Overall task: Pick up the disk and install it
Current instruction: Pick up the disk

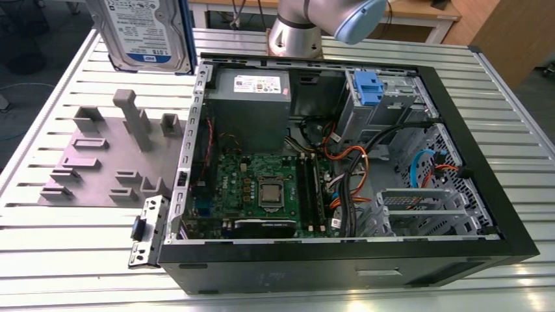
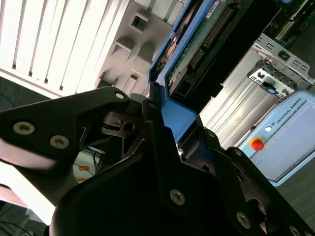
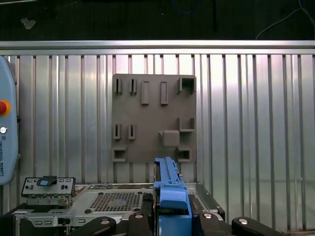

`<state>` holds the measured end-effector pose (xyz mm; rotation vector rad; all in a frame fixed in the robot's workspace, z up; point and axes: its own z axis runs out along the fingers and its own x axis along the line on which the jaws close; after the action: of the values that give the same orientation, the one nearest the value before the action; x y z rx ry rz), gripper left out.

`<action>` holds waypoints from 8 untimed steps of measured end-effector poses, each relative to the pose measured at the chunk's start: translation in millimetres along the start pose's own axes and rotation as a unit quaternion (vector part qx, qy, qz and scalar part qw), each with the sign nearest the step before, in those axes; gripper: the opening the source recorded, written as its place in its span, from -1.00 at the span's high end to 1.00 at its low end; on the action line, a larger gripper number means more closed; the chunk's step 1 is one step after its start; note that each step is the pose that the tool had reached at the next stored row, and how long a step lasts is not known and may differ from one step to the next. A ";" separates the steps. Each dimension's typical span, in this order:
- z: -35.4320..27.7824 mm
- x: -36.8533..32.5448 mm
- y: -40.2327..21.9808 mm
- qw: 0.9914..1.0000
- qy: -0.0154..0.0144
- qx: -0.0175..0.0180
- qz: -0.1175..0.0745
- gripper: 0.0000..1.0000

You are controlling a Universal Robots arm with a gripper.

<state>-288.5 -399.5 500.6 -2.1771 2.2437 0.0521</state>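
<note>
The disk point(image 1: 143, 32) hangs in the air above the table's far corner at the exterior view's left, its silver face and white-and-blue label turned to the camera. In the second wrist view my gripper point(image 2: 170, 123) is shut on the disk's bright blue bracket point(image 2: 179, 115), with the green circuit board point(image 2: 206, 34) of the disk beyond it. In the first wrist view the blue bracket point(image 3: 172, 196) stands edge-on between the black fingers point(image 3: 211, 221) of the gripper point(image 3: 172, 219).
An open black computer case point(image 1: 511, 214) lies on the slatted metal table point(image 1: 52, 247), with a grey power-supply box point(image 1: 251, 107), a motherboard point(image 1: 260, 188) and a blue-tabbed drive bay point(image 1: 368, 88) inside. A grey fixture plate point(image 1: 113, 156) lies beside it. A teach pendant point(image 3: 7, 123) sits near the case.
</note>
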 end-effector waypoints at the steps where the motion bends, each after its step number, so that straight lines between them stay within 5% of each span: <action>1: 0.0 0.0 -0.7 1.000 0.000 0.000 0.000 0.27; 8: -0.1 -0.2 -7.9 1.000 0.000 0.000 0.000 0.27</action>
<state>-280.6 -399.5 500.5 -2.1771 2.2436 0.0521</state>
